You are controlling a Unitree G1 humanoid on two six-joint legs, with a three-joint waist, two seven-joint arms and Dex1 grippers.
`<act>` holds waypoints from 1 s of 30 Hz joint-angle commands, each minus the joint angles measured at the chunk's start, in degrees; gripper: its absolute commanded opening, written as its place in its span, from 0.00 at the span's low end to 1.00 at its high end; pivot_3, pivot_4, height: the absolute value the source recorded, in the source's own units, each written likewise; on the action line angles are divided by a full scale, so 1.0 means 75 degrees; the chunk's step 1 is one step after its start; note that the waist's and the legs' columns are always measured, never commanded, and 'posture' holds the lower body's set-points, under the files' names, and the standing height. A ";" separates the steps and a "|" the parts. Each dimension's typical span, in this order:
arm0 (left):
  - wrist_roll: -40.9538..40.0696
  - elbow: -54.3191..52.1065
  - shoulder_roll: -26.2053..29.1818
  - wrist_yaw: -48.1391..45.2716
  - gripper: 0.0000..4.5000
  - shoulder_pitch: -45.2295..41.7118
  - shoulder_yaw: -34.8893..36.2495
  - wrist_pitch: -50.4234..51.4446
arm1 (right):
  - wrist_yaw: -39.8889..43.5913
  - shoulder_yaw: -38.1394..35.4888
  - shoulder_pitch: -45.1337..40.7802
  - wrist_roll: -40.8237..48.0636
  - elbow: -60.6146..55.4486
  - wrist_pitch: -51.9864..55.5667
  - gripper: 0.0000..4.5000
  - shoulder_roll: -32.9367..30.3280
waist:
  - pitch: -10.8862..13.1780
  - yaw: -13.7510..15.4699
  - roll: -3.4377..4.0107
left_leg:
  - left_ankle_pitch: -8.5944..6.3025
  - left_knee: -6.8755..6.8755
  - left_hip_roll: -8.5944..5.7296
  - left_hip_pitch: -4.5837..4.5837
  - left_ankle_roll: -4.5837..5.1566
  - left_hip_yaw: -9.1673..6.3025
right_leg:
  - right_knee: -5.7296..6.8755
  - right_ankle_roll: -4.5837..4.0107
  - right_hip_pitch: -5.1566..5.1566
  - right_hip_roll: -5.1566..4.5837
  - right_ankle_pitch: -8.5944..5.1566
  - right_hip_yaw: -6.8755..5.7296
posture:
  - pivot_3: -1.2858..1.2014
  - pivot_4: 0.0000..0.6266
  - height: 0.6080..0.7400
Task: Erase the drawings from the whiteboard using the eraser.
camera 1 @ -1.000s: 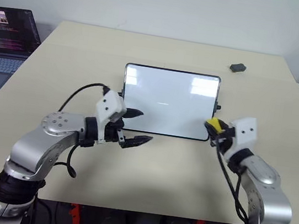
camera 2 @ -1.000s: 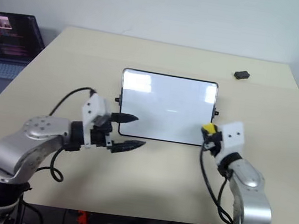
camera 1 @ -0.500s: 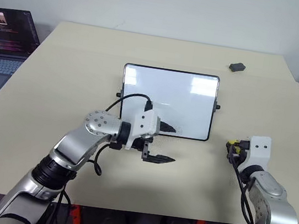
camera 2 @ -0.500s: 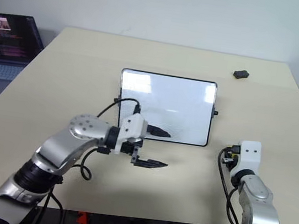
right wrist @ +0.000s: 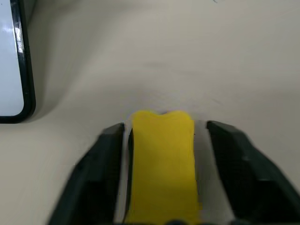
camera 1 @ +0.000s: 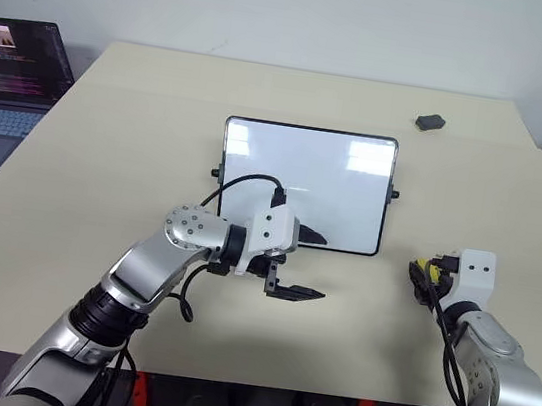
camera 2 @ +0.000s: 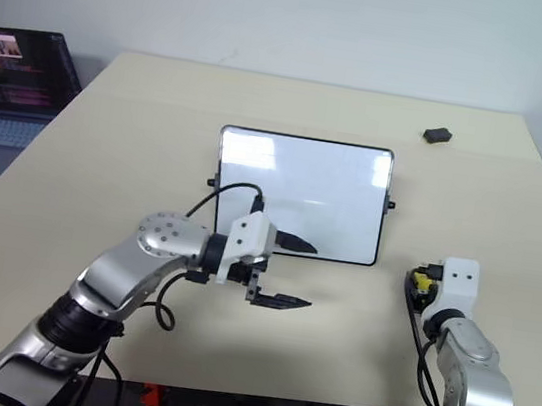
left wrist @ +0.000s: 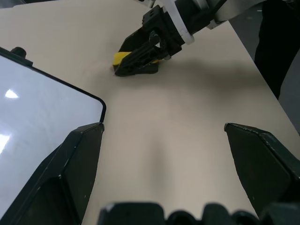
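Beige worktop (camera 1: 108,140), rectangular, set against a pale wall; all places below are given relative to the whiteboard.

Whiteboard (camera 1: 304,182): white glossy panel with thin black frame, rounded corners and small black side knobs, standing upright at the centre of the worktop. Surface shows window glare and only a very faint mark near the middle; no clear drawings can be made out.

Eraser (right wrist: 162,164): small yellow block, resting on the worktop off the board's lower right corner, apart from the frame. It lies between the two black fingers of the right end effector (right wrist: 161,140), with a narrow gap visible on each side, so the fingers stand apart and do not clamp it. The left wrist view shows the same yellow block low on the worktop under the black fingers.

Left end effector (camera 1: 305,265): at the board's lower edge, pointing to the right; one finger lies over the lower edge of the frame, the other over bare worktop in front of it. Fingers spread wide, holding nothing.

Small dark grey lump (camera 1: 430,122): on the worktop behind the board to the right, well apart.

Laptop (camera 1: 11,76): open, screen lit, on a separate surface far to the board's left.
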 commanded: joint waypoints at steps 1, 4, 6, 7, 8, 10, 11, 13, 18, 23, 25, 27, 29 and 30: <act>-0.0053 -0.0306 0.0027 0.0131 1.00 0.0151 0.0238 -0.0008 | 0.0037 -0.0145 -0.0180 0.0234 -0.0141 -0.0320 0.99 -0.0069 | -0.0004 -0.0004 0.0006 | 0.0000 0.0001 0.0000 0.0000 0.0000 0.0000 | 0.0000 0.0000 0.0000 0.0000 0.0000 0.0000 | 0.52 0.24 1.00; -0.0317 -0.0424 0.0023 0.0387 1.00 0.0360 0.0646 0.0306 | 0.0349 -0.0158 -0.0315 0.0671 -0.0554 -0.0629 0.99 -0.0045 | -0.0009 -0.0009 0.0016 | 0.0000 0.0001 0.0001 0.0001 0.0001 0.0001 | 0.0000 0.0000 0.0000 0.0000 0.0000 0.0002 | 0.52 0.24 1.00; -0.0693 -0.0525 -0.0033 0.0827 1.00 0.0599 0.1287 0.0761 | 0.0562 -0.0231 -0.0404 0.1015 -0.0866 -0.0864 0.99 -0.0061 | -0.0012 -0.0012 0.0020 | -0.0001 0.0001 0.0002 0.0002 0.0001 0.0001 | 0.0001 0.0000 0.0000 0.0000 0.0000 0.0002 | 0.52 0.24 1.00; -0.0808 -0.0574 -0.0052 0.1008 1.00 0.0687 0.1519 0.0926 | 0.0619 -0.0266 -0.0413 0.1126 -0.0936 -0.0948 0.99 -0.0080 | -0.0012 -0.0011 0.0020 | -0.0001 0.0001 0.0004 0.0000 0.0002 -0.0003 | 0.0001 0.0001 0.0000 0.0000 0.0000 -0.0002 | 0.52 0.24 1.00; -0.0892 -0.0631 -0.0073 0.1201 1.00 0.0782 0.1736 0.1063 | 0.0639 -0.0277 -0.0411 0.1159 -0.0963 -0.1077 0.99 -0.0127 | -0.0012 -0.0006 0.0020 | -0.0002 0.0001 0.0004 0.0000 0.0003 -0.0003 | 0.0001 0.0001 0.0000 0.0000 -0.0001 -0.0002 | 0.52 0.24 1.00; -0.0999 -0.0746 -0.0128 0.1562 1.00 0.0936 0.2081 0.1261 | 0.0598 -0.0302 -0.0400 0.1114 -0.0952 -0.1350 0.99 -0.0207 | -0.0014 0.0003 0.0017 | -0.0003 0.0004 0.0002 -0.0001 0.0004 -0.0006 | 0.0000 0.0002 0.0002 -0.0002 -0.0001 -0.0004 | 0.52 0.24 1.00; -0.1010 -0.0847 -0.0279 0.2209 1.00 0.1188 0.2685 0.1394 | 0.0527 -0.0428 -0.0468 0.1088 -0.0729 -0.1783 0.99 -0.0159 | -0.0015 0.0005 0.0017 | -0.0003 0.0007 0.0002 -0.0002 0.0005 -0.0006 | 0.0000 0.0002 0.0003 -0.0003 -0.0001 -0.0004 | 0.52 0.24 1.00; -0.1044 -0.1048 -0.0527 0.3133 1.00 0.1515 0.3473 0.1619 | 0.0516 -0.0620 -0.0553 0.1120 -0.0324 -0.2436 0.99 -0.0135 | -0.0018 0.0012 0.0017 | -0.0004 0.0010 0.0000 -0.0002 0.0007 -0.0006 | 0.0001 0.0002 0.0004 -0.0007 -0.0001 -0.0004 | 0.52 0.24 1.00; -0.0576 -0.1429 -0.0937 0.4879 1.00 0.2580 0.5221 0.1176 | 0.0837 -0.1401 -0.0637 0.0900 0.1972 -0.5112 0.99 -0.0594 | -0.0024 0.0009 0.0014 | -0.0005 0.0007 0.0003 0.0003 0.0007 0.0000 | 0.0000 0.0002 0.0005 -0.0008 -0.0001 -0.0001 | 0.52 0.24 1.00; 0.0020 -0.0905 -0.1286 0.6115 1.00 0.3085 0.5999 0.0418 | 0.1008 -0.2352 -0.1116 0.1420 0.4382 -0.6399 0.99 -0.1130 | -0.0029 0.0048 0.0016 | -0.0005 0.0009 0.0001 0.0008 0.0009 0.0011 | 0.0001 0.0002 0.0008 -0.0010 -0.0001 0.0003 | 0.52 0.24 1.00; 0.0092 -0.0717 -0.1474 0.6511 1.00 0.3235 0.6256 0.0300 | 0.0994 -0.2512 -0.1179 0.1411 0.5128 -0.6664 0.99 -0.1325 | -0.0046 0.0046 0.0018 | -0.0006 0.0008 0.0003 0.0015 0.0009 0.0015 | 0.0004 0.0002 0.0014 -0.0010 -0.0001 0.0004 | 0.52 0.24 1.00; 0.0084 -0.0837 -0.1740 0.6775 1.00 0.3276 0.6125 0.0348 | 0.1209 -0.2555 -0.1333 0.1428 0.6002 -0.6885 0.99 -0.1644 | -0.0050 0.0042 0.0017 | -0.0006 0.0007 0.0005 0.0016 0.0010 0.0020 | 0.0003 0.0002 0.0015 -0.0010 -0.0001 0.0006 | 0.52 0.24 1.00; 0.0126 -0.1031 -0.1828 0.6751 1.00 0.3355 0.5847 0.0300 | 0.1343 -0.2470 -0.1322 0.1455 0.6422 -0.7023 0.99 -0.1782 | -0.0051 0.0040 0.0016 | -0.0007 0.0007 0.0002 0.0015 0.0011 0.0029 | 0.0001 0.0002 0.0015 -0.0013 -0.0001 0.0015 | 0.52 0.24 1.00; 0.0150 -0.1108 -0.1877 0.6766 1.00 0.3375 0.5729 0.0279 | 0.1404 -0.2405 -0.1292 0.1413 0.6601 -0.7134 0.99 -0.1849 | -0.0052 0.0038 0.0016 | -0.0007 0.0007 0.0004 0.0015 0.0011 0.0031 | 0.0001 0.0002 0.0015 -0.0012 0.0000 0.0018 | 0.52 0.24 1.00</act>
